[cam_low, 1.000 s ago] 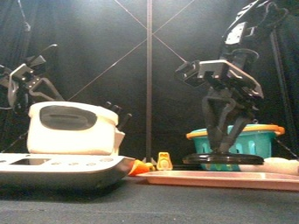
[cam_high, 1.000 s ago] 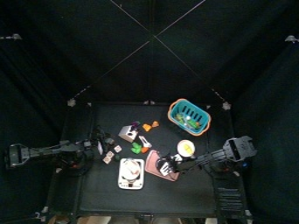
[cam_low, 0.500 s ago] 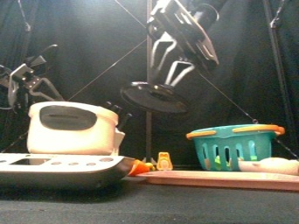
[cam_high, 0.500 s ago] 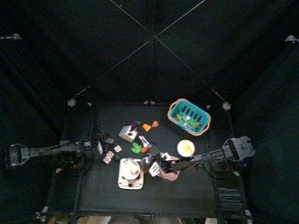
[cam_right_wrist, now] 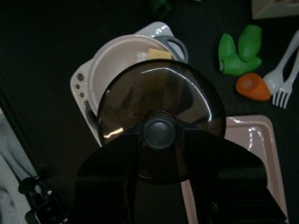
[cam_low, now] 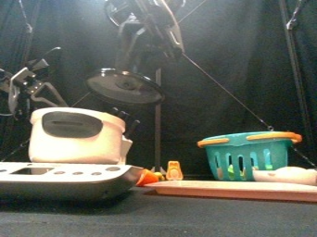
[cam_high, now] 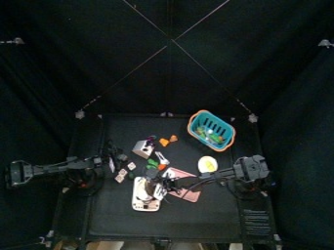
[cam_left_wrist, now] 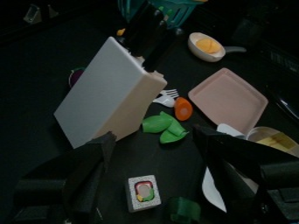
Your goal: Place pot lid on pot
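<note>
I am holding the dark round glass pot lid (cam_right_wrist: 160, 122) by its black knob, my right end effector (cam_right_wrist: 158, 140) clamped on it. The lid is hanging just above the cream-white pot (cam_low: 77, 135), apart from its rim. The pot is sitting on a white scale-like base (cam_low: 62, 178). Beside the pot a pink tray (cam_right_wrist: 254, 162) is lying on the black surface (cam_high: 216, 220). My left end effector (cam_left_wrist: 158, 166) is resting apart, away from the pot.

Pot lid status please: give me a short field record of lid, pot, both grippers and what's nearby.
lid: dark pot lid held by its knob in the right gripper
lid position: in the air above the pot, not seated
pot: cream, open top, on a white base
left gripper: open, empty, off to the left side
nearby: teal basket, pink tray
</note>
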### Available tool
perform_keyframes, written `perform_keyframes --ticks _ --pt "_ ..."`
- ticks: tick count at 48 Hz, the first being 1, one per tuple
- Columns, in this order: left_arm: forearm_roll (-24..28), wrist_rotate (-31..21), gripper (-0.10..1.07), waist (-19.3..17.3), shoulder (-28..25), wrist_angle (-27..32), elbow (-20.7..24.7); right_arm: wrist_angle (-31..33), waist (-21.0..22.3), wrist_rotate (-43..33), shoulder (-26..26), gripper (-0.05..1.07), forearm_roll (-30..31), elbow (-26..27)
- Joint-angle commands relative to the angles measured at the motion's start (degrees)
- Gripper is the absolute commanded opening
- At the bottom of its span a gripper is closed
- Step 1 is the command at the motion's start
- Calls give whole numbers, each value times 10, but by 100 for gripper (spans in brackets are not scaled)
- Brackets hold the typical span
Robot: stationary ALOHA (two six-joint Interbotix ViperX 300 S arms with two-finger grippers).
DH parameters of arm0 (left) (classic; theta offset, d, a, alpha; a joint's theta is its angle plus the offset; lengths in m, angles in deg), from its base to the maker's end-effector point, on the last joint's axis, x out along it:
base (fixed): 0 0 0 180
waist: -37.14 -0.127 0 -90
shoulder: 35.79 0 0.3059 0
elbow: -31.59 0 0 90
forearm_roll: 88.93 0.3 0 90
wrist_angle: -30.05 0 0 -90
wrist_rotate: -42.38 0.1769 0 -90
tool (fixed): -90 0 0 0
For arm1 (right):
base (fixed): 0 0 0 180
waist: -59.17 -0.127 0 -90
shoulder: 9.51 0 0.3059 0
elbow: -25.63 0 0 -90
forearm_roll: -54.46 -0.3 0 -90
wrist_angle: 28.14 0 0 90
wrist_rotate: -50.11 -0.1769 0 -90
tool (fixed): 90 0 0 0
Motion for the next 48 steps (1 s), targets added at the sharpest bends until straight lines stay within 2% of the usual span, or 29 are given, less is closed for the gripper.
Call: perform_keyframes --ticks 1,12,22,29,48 --pt "0 1 104 -1 -1 -3 7 15 9 36 -10 56 -18 60" --pt "0 1 104 -1 -1 -3 7 62 15 106 -71 56 -52 142" --pt "0 1 104 -1 -1 -3 7 91 15 135 -110 56 -54 196" --pt "1 1 104 -1 -1 -3 7 98 16 136 -127 56 -52 205" --pt "0 1 104 -1 -1 -3 7 87 17 137 -136 56 -52 204"
